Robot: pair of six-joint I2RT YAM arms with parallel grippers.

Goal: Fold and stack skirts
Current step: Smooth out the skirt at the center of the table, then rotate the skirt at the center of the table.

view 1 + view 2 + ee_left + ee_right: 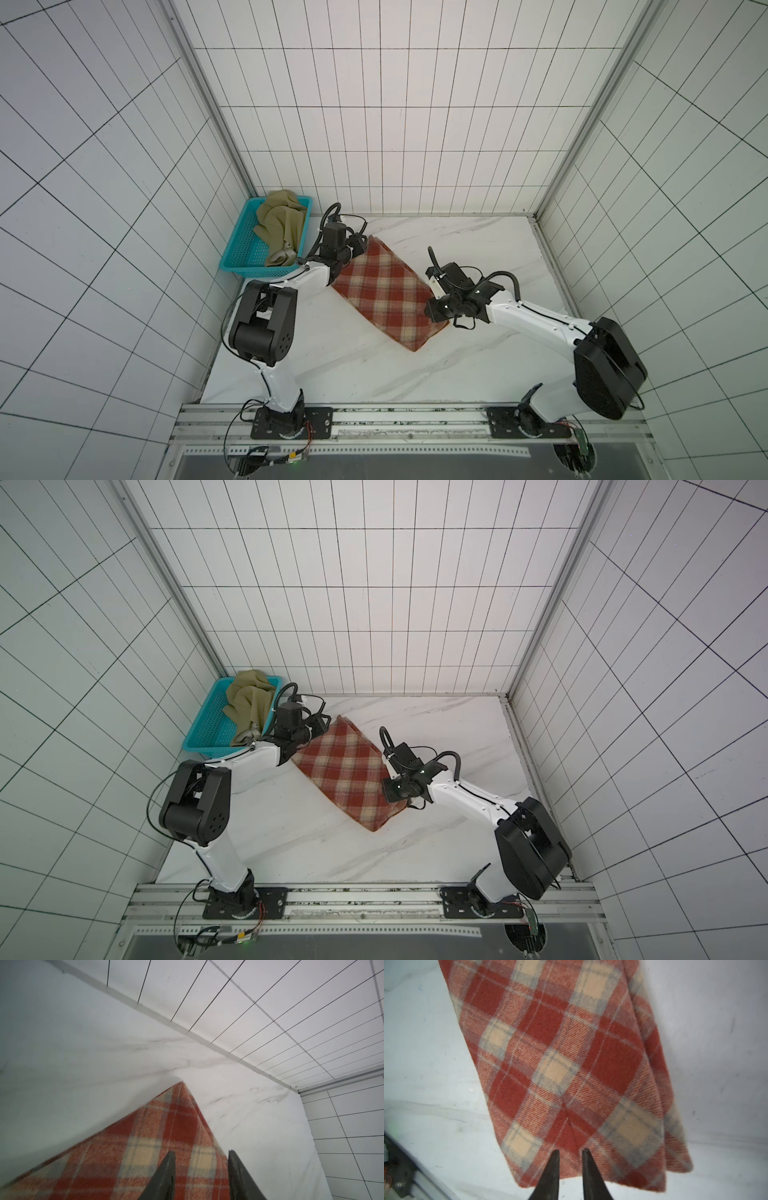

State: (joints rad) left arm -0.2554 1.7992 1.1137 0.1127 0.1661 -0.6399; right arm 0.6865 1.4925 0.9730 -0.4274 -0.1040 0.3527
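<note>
On the white marbled counter (478,249), between the two arms, the red-rust and cream plaid skirt (384,297) is lying folded into a thick, woolly oblong set diagonally, its twill weave showing. We are seeing the left fingers (166,1174), dark tapered wedges, standing apart and released over its far-left corner. The right fingers (550,1169) are hovering a narrow gap apart above a crease at its right edge; we cannot tell whether they are pinching cloth. At far left the olive-khaki skirt (279,226) is sitting crumpled in a teal perforated plastic basket (241,257).
</note>
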